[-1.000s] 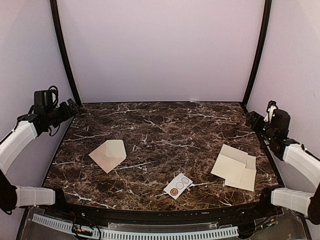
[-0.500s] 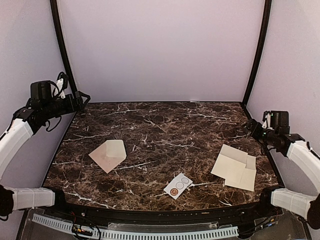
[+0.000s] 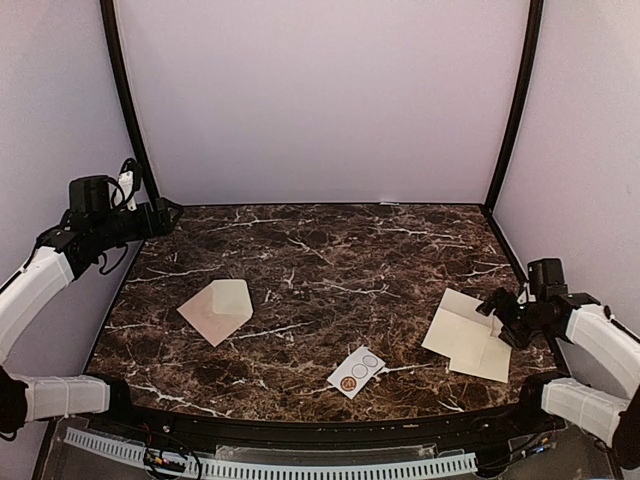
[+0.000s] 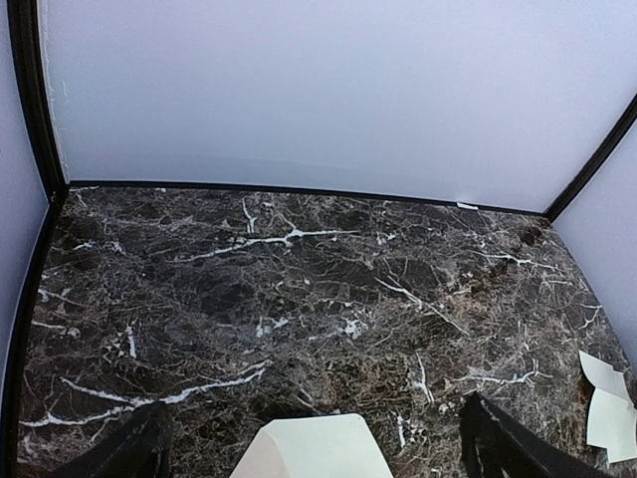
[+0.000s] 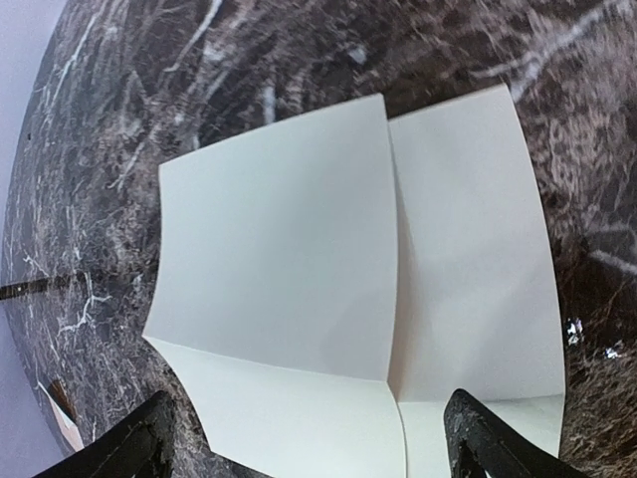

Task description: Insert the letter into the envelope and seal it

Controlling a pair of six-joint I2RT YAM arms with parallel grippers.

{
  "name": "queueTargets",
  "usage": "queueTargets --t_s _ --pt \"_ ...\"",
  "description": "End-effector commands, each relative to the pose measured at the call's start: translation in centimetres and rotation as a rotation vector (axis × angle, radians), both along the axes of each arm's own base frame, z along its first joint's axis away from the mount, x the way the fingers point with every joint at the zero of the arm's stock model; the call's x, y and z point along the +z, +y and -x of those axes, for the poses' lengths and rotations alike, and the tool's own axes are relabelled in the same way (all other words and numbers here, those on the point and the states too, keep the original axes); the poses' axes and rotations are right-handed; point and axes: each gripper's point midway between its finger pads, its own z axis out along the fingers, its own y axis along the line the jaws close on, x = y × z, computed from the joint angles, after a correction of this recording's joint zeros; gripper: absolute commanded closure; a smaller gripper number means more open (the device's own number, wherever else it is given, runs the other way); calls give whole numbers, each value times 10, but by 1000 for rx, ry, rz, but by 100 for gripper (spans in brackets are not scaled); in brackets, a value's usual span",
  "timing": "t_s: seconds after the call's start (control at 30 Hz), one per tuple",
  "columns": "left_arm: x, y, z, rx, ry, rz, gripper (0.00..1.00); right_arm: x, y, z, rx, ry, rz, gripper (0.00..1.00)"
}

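Observation:
The pinkish-tan envelope (image 3: 216, 308) lies flat on the left of the marble table, its pointed flap open. In the left wrist view only its pale upper end (image 4: 315, 453) shows, at the bottom edge. The cream letter (image 3: 468, 335) lies unfolded on the right, creases visible (image 5: 299, 269). My right gripper (image 3: 500, 322) hovers low over the letter's right part, jaws open and straddling the paper (image 5: 309, 413), nothing held. My left gripper (image 3: 165, 215) stays open up at the back-left corner, far from the envelope (image 4: 315, 403).
A small white card printed with circles (image 3: 356, 371) lies near the front edge between envelope and letter. Its corner shows in the right wrist view (image 5: 65, 418). Lilac walls and black corner posts (image 3: 512, 110) close in the table on three sides.
My right arm has swung down from the right wall to just over the letter. My left arm rose and reached toward the back-left corner, then settled slightly.

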Motion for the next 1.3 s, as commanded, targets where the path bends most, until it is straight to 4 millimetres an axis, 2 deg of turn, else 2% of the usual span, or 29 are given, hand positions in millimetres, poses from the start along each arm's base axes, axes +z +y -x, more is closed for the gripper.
queueTargets --t_s 0.0,0.4,1.0,1.27 --pt "11 0 3 -9 -49 -8 1 -13 6 2 -21 18 -58 12" --pt "9 0 3 -10 -43 -8 1 -29 6 -5 -18 -30 -61 38" --pt "4 -1 1 -15 -27 -7 1 -16 0 -23 -15 -180 -16 50" --pt "1 -1 0 -14 -19 -8 1 -27 -1 -24 -10 -165 -9 55"
